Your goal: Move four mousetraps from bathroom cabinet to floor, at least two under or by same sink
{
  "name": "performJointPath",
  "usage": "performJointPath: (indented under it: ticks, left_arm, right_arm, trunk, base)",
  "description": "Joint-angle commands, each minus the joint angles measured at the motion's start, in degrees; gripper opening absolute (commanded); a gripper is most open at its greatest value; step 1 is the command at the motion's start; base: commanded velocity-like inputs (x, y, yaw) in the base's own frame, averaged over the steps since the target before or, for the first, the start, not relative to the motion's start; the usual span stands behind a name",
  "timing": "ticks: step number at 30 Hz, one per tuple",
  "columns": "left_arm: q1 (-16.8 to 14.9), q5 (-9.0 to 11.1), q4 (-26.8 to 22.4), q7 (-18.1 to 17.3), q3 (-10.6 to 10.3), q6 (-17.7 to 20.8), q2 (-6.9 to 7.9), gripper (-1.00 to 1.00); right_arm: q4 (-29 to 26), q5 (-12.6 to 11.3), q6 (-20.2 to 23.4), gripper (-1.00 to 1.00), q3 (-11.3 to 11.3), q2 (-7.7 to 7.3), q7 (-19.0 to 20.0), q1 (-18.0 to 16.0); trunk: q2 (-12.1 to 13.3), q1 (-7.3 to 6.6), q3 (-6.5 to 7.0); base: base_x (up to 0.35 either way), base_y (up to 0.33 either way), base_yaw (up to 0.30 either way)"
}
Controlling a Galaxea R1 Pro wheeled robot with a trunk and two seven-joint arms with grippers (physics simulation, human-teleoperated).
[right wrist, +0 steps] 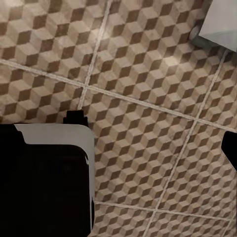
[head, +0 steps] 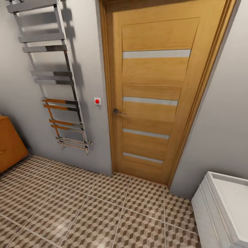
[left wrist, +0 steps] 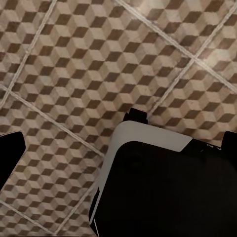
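The cabinet stands at far left, beside a towel rail; then a wooden door, and the sink at right. Cube-patterned floor lies below. Gripper states cannot be told.

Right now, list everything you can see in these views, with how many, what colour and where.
door: one, orange-brown wood with pale horizontal strips and a metal handle, in the wall straight ahead.
towel rail: one, chrome ladder type, on the grey wall left of the door.
wall button: one, red on a white plate, between the towel rail and the door.
cabinet: one, orange-brown, only its corner at the left edge of the head view.
bathroom sink: one, white, at the lower right of the head view.
bathroom floor: brown, beige and white cube tiles with pale grout.
robot body: black and white, over the floor in both wrist views.
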Motion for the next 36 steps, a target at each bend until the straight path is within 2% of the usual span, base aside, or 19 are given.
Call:
performJointPath:
  ticks: [1,36]
  left_arm:
    - [-0.1,0.2,0.1,0.1,0.1,0.1,-0.01,1.0]
    - [-0.1,0.2,0.1,0.1,0.1,0.1,-0.01,1.0]
  right_arm:
    - [0.0,-0.5,0.2,1.0,0.5,0.0,-0.1,-0.1]
    - [0.1,-0.6,0.2,1.0,0.5,0.0,0.0,-0.1]
  trunk:
    - [-0.1,0.03,-0.12]
    - [-0.1,0.03,-0.12]
  base:
    - [0.0,0.0,0.291]
    - [0.0,0.0,0.291]
